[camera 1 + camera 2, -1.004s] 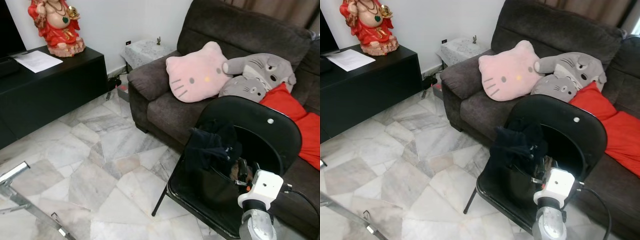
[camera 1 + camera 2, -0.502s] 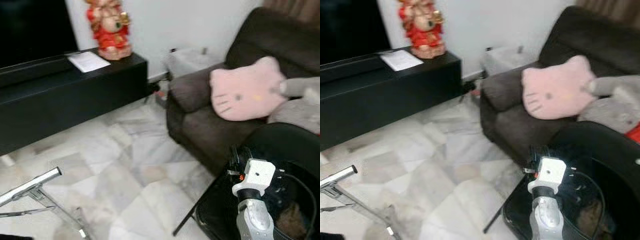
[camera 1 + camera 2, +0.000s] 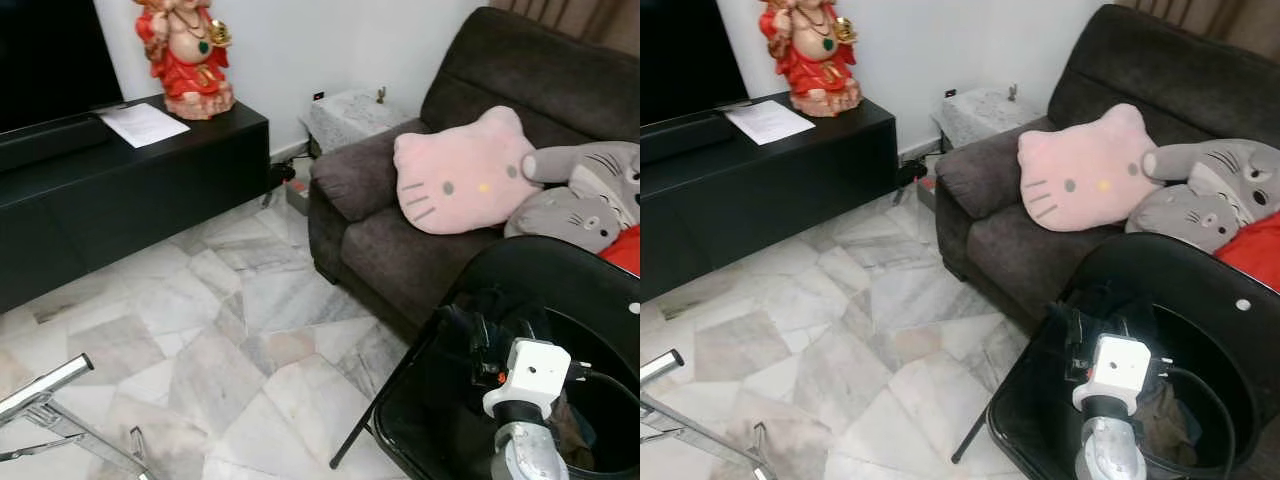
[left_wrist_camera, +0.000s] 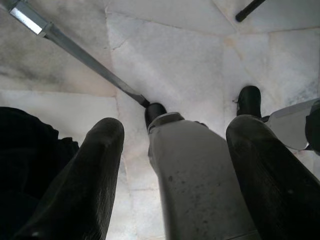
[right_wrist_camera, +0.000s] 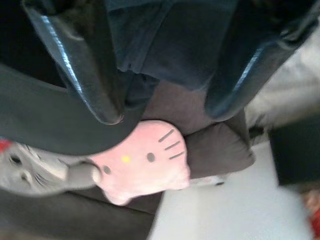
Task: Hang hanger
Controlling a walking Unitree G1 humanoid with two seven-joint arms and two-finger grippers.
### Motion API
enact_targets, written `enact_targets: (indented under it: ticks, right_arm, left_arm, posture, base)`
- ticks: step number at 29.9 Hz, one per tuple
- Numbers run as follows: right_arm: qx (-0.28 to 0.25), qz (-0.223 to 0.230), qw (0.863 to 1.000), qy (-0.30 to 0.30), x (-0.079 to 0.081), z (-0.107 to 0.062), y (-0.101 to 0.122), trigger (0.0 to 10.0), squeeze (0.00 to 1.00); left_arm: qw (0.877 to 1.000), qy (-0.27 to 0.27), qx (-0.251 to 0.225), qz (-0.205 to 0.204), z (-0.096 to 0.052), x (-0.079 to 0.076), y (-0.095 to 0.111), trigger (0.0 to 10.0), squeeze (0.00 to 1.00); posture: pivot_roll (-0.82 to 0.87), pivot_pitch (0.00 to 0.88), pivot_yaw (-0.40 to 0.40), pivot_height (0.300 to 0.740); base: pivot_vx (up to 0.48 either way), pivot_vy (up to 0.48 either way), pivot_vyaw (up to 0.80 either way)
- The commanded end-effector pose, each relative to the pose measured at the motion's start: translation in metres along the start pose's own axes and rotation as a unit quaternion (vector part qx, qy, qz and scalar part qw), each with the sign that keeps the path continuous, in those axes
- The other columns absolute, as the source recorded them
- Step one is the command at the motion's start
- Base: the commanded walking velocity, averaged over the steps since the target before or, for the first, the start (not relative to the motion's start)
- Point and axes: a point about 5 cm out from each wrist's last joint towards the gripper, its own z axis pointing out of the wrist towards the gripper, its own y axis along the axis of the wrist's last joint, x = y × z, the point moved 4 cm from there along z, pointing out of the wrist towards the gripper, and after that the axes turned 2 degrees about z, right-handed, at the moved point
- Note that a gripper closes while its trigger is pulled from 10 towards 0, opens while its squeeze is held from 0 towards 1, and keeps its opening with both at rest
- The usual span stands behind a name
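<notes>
My right gripper (image 3: 482, 338) hangs over the seat of a black round-backed chair (image 3: 566, 278), open at a dark blue garment (image 3: 470, 318). In the right wrist view the cloth (image 5: 170, 45) bunches between the two black fingers (image 5: 90, 75), with the pink cat cushion beyond. I cannot make out a hanger in the cloth. My left gripper (image 4: 175, 127) hangs idle and open over the marble floor, beside the metal rack's silver tube (image 4: 200, 190).
A grey sofa (image 3: 400, 230) holds a pink cat cushion (image 3: 455, 175), grey plush toys (image 3: 585, 190) and a red cushion. A black TV cabinet (image 3: 120, 180) bears a red statue (image 3: 185, 55). A metal rack foot (image 3: 40, 390) lies at the lower left.
The head view has swung sideways and steadied, so the whole picture has shifted. My right gripper is open at the dark garment over the chair seat.
</notes>
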Motion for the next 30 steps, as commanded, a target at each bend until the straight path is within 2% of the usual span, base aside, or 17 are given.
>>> enact_targets:
  ticks: [1,7,11,13,15,16,17,18,19,22,23,29,30]
  right_arm:
    - [0.006,-0.04,0.998,0.04,0.009,-0.006,0.005,10.0,1.0]
    - [0.008,-0.055,0.997,0.049,0.001,-0.015,0.02,10.0,1.0]
    - [0.033,-0.102,0.991,0.08,0.006,-0.025,0.016,10.0,1.0]
    - [0.055,-0.145,0.984,0.086,0.007,-0.028,0.011,10.0,1.0]
    - [0.066,-0.139,0.985,0.072,0.004,-0.027,0.008,10.0,1.0]
    - [0.087,-0.094,0.991,0.045,0.0,-0.024,0.004,10.0,1.0]
    - [0.109,-0.057,0.992,0.022,-0.003,-0.023,0.0,10.0,0.44]
    - [0.116,-0.048,0.992,0.019,-0.004,-0.021,-0.001,10.0,0.0]
    - [0.117,-0.048,0.992,0.02,-0.004,-0.021,-0.001,10.0,0.0]
    - [0.1,-0.112,0.987,0.062,0.002,-0.016,0.007,10.0,0.0]
    - [0.098,-0.121,0.985,0.071,0.004,-0.015,0.009,10.0,0.0]
    - [0.119,-0.126,0.982,0.068,-0.001,-0.012,0.008,10.0,0.0]
    - [0.128,-0.111,0.984,0.056,-0.003,-0.011,0.006,10.0,0.0]
  left_arm:
    - [1.0,-0.006,0.028,0.009,-0.003,-0.002,-0.017,10.0,0.0]
    - [0.999,-0.007,0.029,0.013,-0.004,0.001,-0.018,10.0,0.0]
    - [0.999,-0.009,0.03,0.019,-0.004,0.001,-0.019,10.0,0.0]
    - [0.999,-0.011,0.03,0.02,-0.004,0.0,-0.019,10.0,0.0]
    - [0.999,-0.012,0.03,0.021,-0.003,-0.001,-0.018,10.0,0.0]
    - [0.999,-0.013,0.03,0.023,-0.003,-0.004,-0.017,10.0,0.0]
    - [0.999,-0.015,0.03,0.026,-0.002,-0.006,-0.016,10.0,0.0]
    - [0.999,-0.016,0.028,0.027,-0.001,-0.007,-0.014,10.0,0.0]
    - [0.999,-0.017,0.027,0.028,-0.001,-0.008,-0.013,10.0,0.0]
    - [0.999,-0.018,0.021,0.028,0.001,-0.009,-0.007,10.0,0.0]
    - [0.999,-0.018,0.02,0.029,0.001,-0.009,-0.006,10.0,0.0]
    - [0.999,-0.02,0.018,0.033,0.001,-0.007,-0.004,10.0,0.0]
    - [0.999,-0.02,0.018,0.034,0.001,-0.006,-0.004,10.0,0.0]
  posture:
    - [-0.17,0.104,-0.047,0.74]
    - [-0.18,0.109,-0.049,0.74]
    - [-0.19,0.108,-0.05,0.74]
    - [-0.19,0.108,-0.048,0.74]
    - [-0.19,0.107,-0.047,0.74]
    - [-0.19,0.107,-0.047,0.74]
    - [-0.19,0.1,-0.045,0.74]
    - [-0.19,0.097,-0.046,0.74]
    - [-0.18,0.096,-0.046,0.74]
    - [-0.19,0.089,-0.045,0.74]
    - [-0.19,0.086,-0.045,0.74]
    - [-0.18,0.076,-0.046,0.74]
    - [-0.18,0.075,-0.046,0.74]
  base:
    - [0.0,0.0,0.0]
    - [0.0,0.0,0.0]
    - [0.0,0.0,0.0]
    - [0.0,0.0,0.0]
    - [0.0,0.0,0.0]
    - [0.0,0.0,0.0]
    - [0.0,0.0,0.0]
    - [0.0,0.0,0.0]
    - [0.0,0.0,0.0]
    - [0.0,0.0,0.0]
    - [0.0,0.0,0.0]
    - [0.0,0.0,0.0]
    - [0.0,0.0,0.0]
